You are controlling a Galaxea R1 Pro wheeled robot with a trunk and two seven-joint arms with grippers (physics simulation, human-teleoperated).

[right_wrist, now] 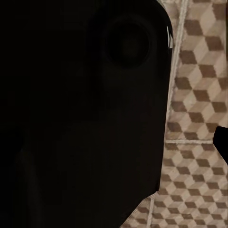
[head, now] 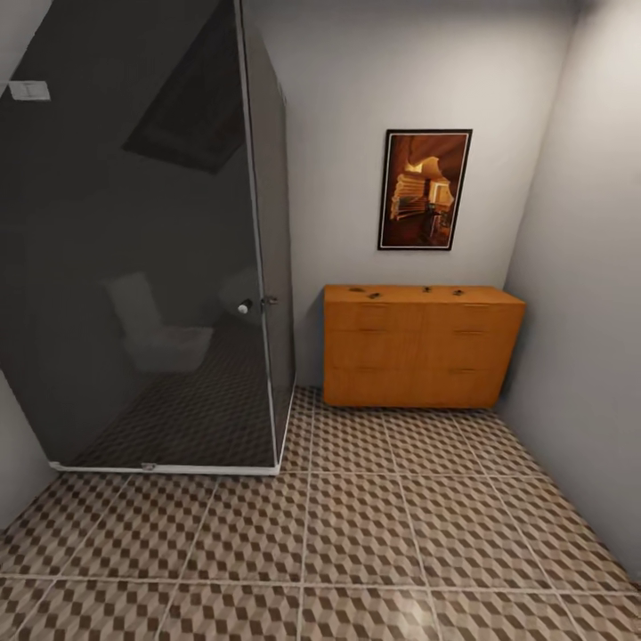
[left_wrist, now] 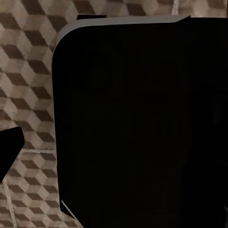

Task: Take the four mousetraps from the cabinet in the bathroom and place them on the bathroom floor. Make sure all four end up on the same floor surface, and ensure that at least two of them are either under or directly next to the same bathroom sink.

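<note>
The bathroom floor [head: 383,534], tiled in a brown, beige and white cube pattern with pale grout, spreads across the whole near part of the head view and shows again beneath dark robot bodywork [left_wrist: 142,123] in both wrist views. A dark glass shower enclosure [head: 151,267] stands at the left of the room. Against the far wall, beside the shower and well away from the pincers, sits the cabinet [head: 418,352], orange-brown with slim bar handles. Above it hangs a framed picture [head: 425,190]. On the cabinet top lie the mousetraps [head: 365,291], small dark-wired pieces spread in a row, too small to make out in detail. Neither pincer's fingers can be made out, so I cannot tell whether they are spread or pressed together.
</note>
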